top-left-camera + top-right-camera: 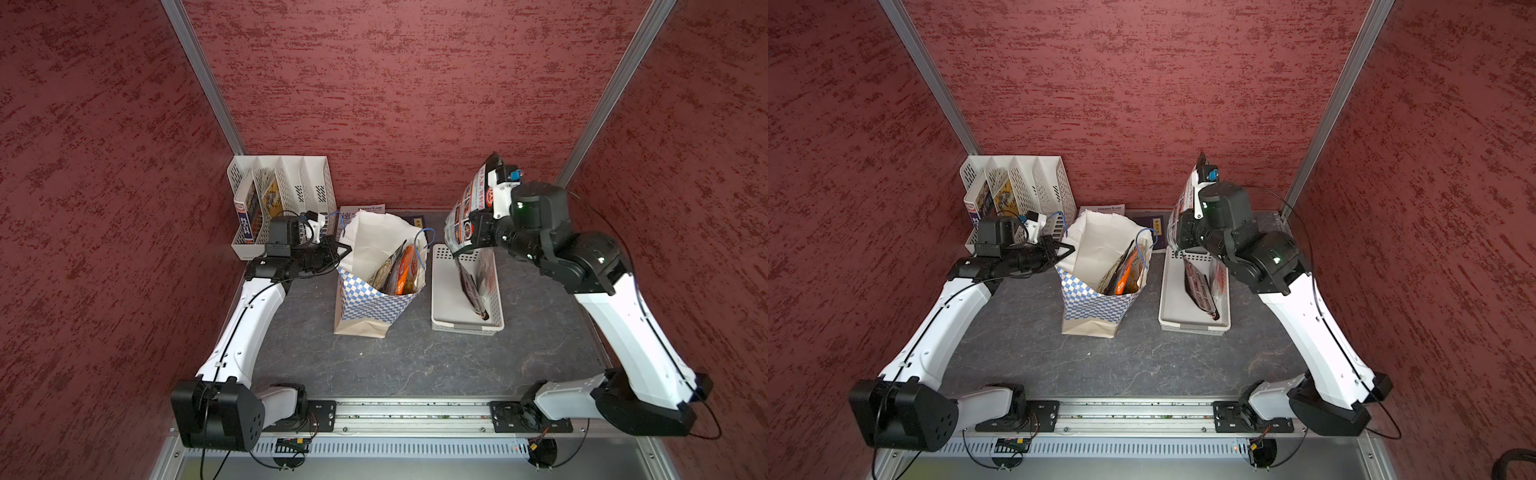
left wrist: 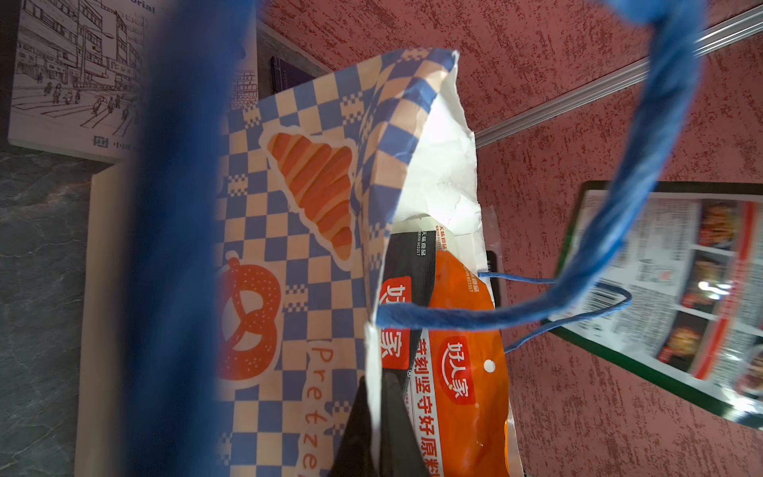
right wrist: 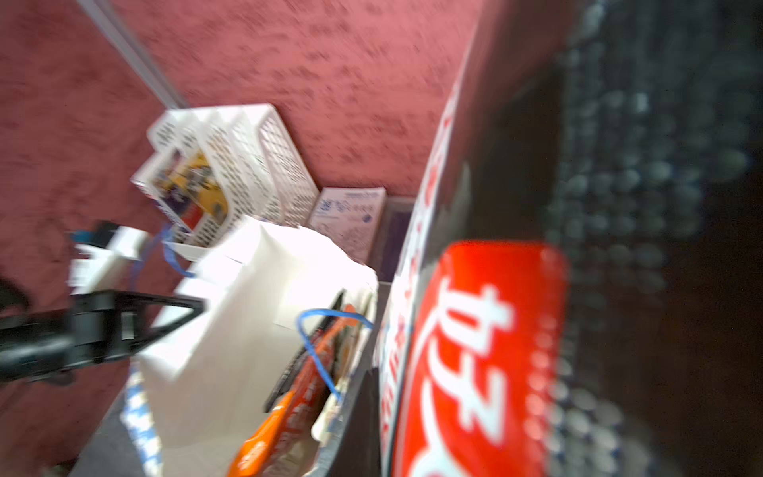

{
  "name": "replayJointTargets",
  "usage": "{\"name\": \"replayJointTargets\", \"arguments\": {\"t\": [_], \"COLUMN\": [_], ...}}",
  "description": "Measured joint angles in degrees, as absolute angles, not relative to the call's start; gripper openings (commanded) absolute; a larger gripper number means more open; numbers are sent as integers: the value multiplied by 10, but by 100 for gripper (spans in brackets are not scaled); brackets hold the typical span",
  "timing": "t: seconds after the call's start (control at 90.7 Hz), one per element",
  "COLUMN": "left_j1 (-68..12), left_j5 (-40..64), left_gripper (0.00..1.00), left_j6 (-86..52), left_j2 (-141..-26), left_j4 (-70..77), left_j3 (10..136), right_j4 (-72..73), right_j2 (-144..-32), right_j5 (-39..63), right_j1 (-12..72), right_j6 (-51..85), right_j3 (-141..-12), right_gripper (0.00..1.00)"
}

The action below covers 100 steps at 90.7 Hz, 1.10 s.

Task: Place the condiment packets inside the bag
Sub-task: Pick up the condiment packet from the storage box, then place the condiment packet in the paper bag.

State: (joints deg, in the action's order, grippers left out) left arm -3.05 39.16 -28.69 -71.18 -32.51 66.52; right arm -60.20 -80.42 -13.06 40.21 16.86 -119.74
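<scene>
Standing upright nearest on the surface [image 1: 415,365], the bag [image 1: 365,303] has its mouth open upward. An orange packet [image 1: 405,270] and darker ones stand on edge inside, against its right wall. Just beside it, the basket [image 1: 465,328] holds a leaning packet [image 1: 471,286], propped on a long edge with its long axis running front to back.

The left hand [image 1: 338,249] is clamped on the bag's left rim, with a finger either side of the paper in the left wrist view. That pinch, I judge, spreads the mouth and steadies the bag for loading.

Farther back and higher, the right hand [image 1: 467,230] grips the lifted packet [image 1: 469,203], clear above the basket's far end. Its long axis is near vertical, with the top leaning right. Its broad face is turned toward the bag, roughly parallel to the packets inside, likely so it can drop in lower end first beside them.

A rack [image 1: 282,195] stands against the back wall.
</scene>
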Motion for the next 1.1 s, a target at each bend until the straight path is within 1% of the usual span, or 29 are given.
{"name": "replayJointTargets", "arguments": {"t": [0.187, 0.298, 0.452, 0.573, 0.694, 0.904, 1.102], "left_j1": [-30, -29, -29, -29, -27, -25, -25], "left_j5": [392, 392, 392, 396, 393, 398, 400], "left_gripper": [0, 0, 0, 0, 0, 0, 0], "left_j6": [-287, -287, -287, -287, -287, -287, -287], "left_j2": [-712, -712, -712, -712, -712, -711, -711], "left_j4": [-325, -325, -325, -325, -326, -324, -324], "left_j3": [665, 665, 665, 665, 664, 663, 663], "right_j4": [-603, -600, -582, -566, -544, -532, -525], "right_j2": [-902, -962, -1018, -1044, -1069, -1086, -1087], "right_j5": [-86, -51, -4, 11, 15, 15, 20], "right_j1": [472, 501, 528, 533, 533, 533, 533], "right_j6": [123, 108, 105, 105, 105, 109, 122], "right_j3": [-1407, -1457, -1424, -1376, -1364, -1362, -1323], "right_gripper": [0, 0, 0, 0, 0, 0, 0]}}
